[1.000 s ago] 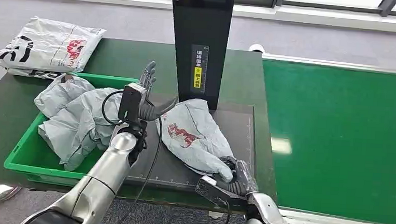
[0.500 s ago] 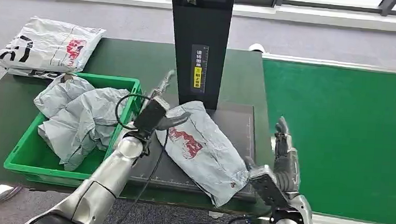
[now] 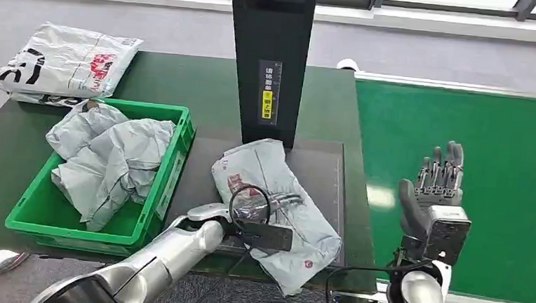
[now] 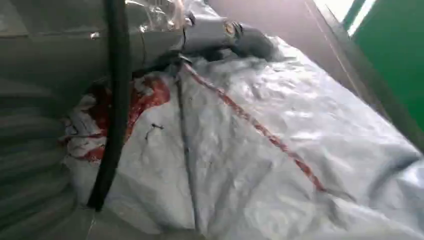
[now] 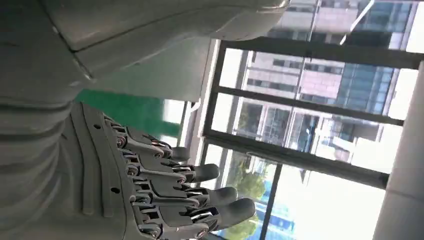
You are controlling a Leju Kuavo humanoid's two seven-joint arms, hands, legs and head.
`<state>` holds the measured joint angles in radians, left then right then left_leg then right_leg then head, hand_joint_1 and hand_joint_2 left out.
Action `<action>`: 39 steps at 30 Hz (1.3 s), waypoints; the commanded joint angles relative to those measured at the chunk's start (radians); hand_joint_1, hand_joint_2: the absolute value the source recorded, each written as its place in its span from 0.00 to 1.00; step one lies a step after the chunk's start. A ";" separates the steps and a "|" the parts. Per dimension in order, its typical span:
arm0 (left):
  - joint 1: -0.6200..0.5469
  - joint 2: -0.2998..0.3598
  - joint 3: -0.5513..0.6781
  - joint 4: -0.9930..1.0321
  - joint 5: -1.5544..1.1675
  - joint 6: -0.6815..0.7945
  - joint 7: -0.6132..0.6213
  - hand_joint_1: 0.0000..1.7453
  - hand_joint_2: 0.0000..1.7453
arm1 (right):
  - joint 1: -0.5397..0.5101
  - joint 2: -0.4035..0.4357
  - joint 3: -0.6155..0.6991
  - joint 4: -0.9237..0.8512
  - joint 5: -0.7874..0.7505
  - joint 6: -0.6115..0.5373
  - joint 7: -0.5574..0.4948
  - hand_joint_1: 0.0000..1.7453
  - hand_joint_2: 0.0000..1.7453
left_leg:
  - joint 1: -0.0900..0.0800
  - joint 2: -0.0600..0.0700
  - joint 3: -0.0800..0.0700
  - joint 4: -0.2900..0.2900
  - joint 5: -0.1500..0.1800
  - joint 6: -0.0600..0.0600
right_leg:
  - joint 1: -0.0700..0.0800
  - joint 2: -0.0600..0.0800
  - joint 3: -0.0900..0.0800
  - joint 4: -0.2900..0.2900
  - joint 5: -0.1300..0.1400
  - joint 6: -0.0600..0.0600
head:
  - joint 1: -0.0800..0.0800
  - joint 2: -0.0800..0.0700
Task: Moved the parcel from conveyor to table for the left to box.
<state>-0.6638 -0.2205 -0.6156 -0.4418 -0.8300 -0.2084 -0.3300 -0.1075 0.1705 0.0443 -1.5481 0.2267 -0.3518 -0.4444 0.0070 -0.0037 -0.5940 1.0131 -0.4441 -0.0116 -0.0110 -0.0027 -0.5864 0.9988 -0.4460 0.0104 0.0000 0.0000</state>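
I see the grey parcel (image 3: 275,212) lying on the table (image 3: 206,77) just in front of the black post (image 3: 271,60). My left hand (image 3: 276,201) rests on its top; I cannot tell its grip. My right hand (image 3: 437,183) is raised above the conveyor (image 3: 477,136), right of the post, fingers apart, holding nothing.

Left hand (image 3: 276,207) grip on parcel (image 3: 303,227) unclear, wrist cam blurred
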 commanded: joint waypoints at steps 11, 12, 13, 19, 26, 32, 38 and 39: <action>-0.098 0.014 0.113 0.009 0.188 0.208 -0.045 1.00 1.00 | 0.030 0.006 -0.054 0.025 -0.023 -0.011 -0.021 0.00 1.00 | 0.000 -0.001 0.005 -0.001 0.001 0.000 | 0.000 -0.001 0.004 -0.001 0.000 0.000 | 0.000 0.000; -0.102 0.013 0.146 -0.029 0.214 0.227 -0.058 1.00 1.00 | 0.036 0.007 -0.053 0.018 -0.023 -0.014 -0.022 0.00 1.00 | 0.000 -0.001 0.005 0.000 0.000 0.000 | 0.000 -0.001 0.005 0.000 -0.001 0.000 | 0.000 0.000; -0.105 0.003 0.226 -0.095 0.282 0.291 -0.083 1.00 1.00 | 0.047 0.009 -0.049 0.010 -0.020 -0.018 -0.025 0.00 1.00 | 0.000 0.000 0.004 -0.001 0.000 0.000 | 0.000 0.000 0.003 0.000 0.000 -0.001 | 0.000 0.000; -0.107 0.024 0.383 -0.554 0.485 0.378 -0.042 1.00 1.00 | 0.025 0.013 -0.038 0.056 -0.036 -0.032 -0.033 0.00 1.00 | 0.001 -0.001 -0.003 0.002 0.002 -0.001 | 0.001 -0.001 -0.004 0.003 0.001 -0.001 | 0.000 0.000; -0.116 0.101 0.415 -0.653 0.401 0.525 0.023 1.00 1.00 | 0.004 0.000 -0.041 0.083 -0.060 -0.047 -0.048 0.00 1.00 | 0.000 0.005 -0.001 -0.001 0.002 -0.002 | 0.000 0.005 -0.004 0.002 0.002 -0.002 | 0.000 0.000; -0.099 0.170 0.454 -0.550 0.117 0.891 0.090 1.00 1.00 | 0.022 0.005 -0.039 0.094 -0.073 -0.063 -0.054 0.00 1.00 | 0.000 0.003 0.000 -0.002 0.002 -0.002 | 0.000 0.003 -0.003 0.001 0.002 -0.002 | 0.000 0.000; 0.054 0.117 0.812 -0.633 -0.471 0.907 0.154 1.00 1.00 | 0.027 0.017 -0.037 0.117 -0.072 -0.086 -0.063 0.00 1.00 | -0.001 0.007 0.003 -0.004 0.002 -0.003 | -0.001 0.008 -0.002 0.000 0.002 -0.002 | 0.000 0.000; 0.054 0.117 0.812 -0.633 -0.471 0.907 0.154 1.00 1.00 | 0.027 0.017 -0.037 0.117 -0.072 -0.086 -0.063 0.00 1.00 | 0.000 0.007 0.004 -0.005 0.002 -0.003 | 0.000 0.008 -0.001 -0.001 0.002 -0.002 | 0.000 0.000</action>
<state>-0.7091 -0.0973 -0.1222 -1.0582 -1.0662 0.6927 -0.2038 -0.0547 0.1804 0.0282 -1.5206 0.1572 -0.4268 -0.5047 0.0071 -0.0024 -0.5956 1.0123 -0.4416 -0.0146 -0.0111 -0.0009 -0.5907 1.0016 -0.4455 0.0085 0.0000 0.0000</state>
